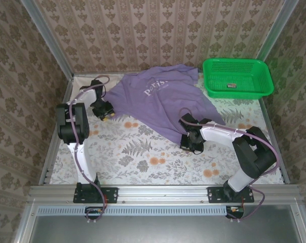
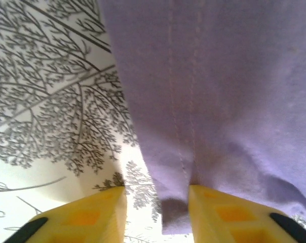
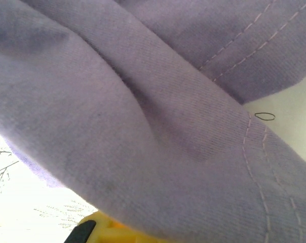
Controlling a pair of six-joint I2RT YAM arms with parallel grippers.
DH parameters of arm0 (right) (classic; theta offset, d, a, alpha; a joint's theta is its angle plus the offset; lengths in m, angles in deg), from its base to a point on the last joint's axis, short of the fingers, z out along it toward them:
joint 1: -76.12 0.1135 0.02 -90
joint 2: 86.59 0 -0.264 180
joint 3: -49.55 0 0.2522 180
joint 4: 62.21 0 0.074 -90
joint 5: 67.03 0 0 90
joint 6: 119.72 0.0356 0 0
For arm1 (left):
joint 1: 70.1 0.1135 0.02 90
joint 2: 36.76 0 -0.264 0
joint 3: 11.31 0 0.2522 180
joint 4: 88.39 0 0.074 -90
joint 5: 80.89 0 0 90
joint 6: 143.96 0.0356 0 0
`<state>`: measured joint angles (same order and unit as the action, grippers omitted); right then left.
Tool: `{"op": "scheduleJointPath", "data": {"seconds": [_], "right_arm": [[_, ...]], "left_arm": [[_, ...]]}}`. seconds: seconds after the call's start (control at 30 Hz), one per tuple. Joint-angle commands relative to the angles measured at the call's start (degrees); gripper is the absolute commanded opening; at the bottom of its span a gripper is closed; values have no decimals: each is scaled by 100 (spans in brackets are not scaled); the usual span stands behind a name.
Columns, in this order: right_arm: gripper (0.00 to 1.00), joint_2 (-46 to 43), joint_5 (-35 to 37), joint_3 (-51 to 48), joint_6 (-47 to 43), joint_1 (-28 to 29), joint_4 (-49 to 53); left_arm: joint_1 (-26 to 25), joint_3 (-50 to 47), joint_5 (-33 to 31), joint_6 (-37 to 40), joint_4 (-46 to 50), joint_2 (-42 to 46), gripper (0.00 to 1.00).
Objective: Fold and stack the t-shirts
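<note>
- Your purple shirt (image 1: pixel 158 101) lies spread across the back middle of the table (image 1: pixel 143 157), white chest lettering facing up, with its lower part trailing toward the right arm
- Your left claw (image 1: pixel 107 116) sits at the shirt's left edge, low over the table. From the left wrist its yellow fingers (image 2: pixel 92 212) stand apart, and the stitched hem of the shirt (image 2: pixel 219 91) runs down between them
- The cloth reaches the right-hand finger, but bare flowery table (image 2: pixel 51 101) shows next to the other one. So that claw (image 2: pixel 157 202) is open around the hem, not pinching it
- Your right claw (image 1: pixel 188 142) is at the shirt's nearest corner and it's closed. From the right wrist the fabric (image 3: pixel 143 126) is bunched right over it, with just a bit of yellow finger (image 3: pixel 105 228) peeking out underneath. It looks clamped on the shirt there
- That draped cloth blocks most of what you'd see from the right wrist, so I can't tell exactly which bit of hem it has
- A green basket (image 1: pixel 244 71) sits in the far right corner, just beside the shirt's right side. I can't tell if they touch
- There's a small dark thing (image 1: pixel 231 86) lying in the basket, too small to make out
- Patterned walls (image 1: pixel 143 30) box the table in on three sides
</note>
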<state>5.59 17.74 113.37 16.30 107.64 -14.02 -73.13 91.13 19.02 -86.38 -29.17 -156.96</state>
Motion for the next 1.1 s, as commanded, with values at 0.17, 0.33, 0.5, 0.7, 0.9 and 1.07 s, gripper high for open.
{"op": "scheduleJointPath", "data": {"seconds": [0.17, 0.33, 0.5, 0.7, 0.9, 1.07], "right_arm": [[4, -168, -61, -154, -240, -97, 55], [1, -249, -80, -164, -303, -194, 70], [0, -340, -131, -170, -396, -315, 120], [0, -935, -411, -310, -545, -680, 337], [0, -1889, -581, -641, -468, -1521, 1231], [0, -2675, -410, -1020, 81, -1957, 2060]], "left_arm": [[-236, -173, 155, -114, -637, 205, 48], [-344, 335, -41, 178, -321, -309, 30], [-406, 181, -385, 300, -199, -179, 0], [-785, -529, -416, 411, 160, 998, 0], [-1591, -1524, -567, 313, 974, 2571, 0], [-2273, -2263, -235, -103, 1740, 3633, 0]]}}
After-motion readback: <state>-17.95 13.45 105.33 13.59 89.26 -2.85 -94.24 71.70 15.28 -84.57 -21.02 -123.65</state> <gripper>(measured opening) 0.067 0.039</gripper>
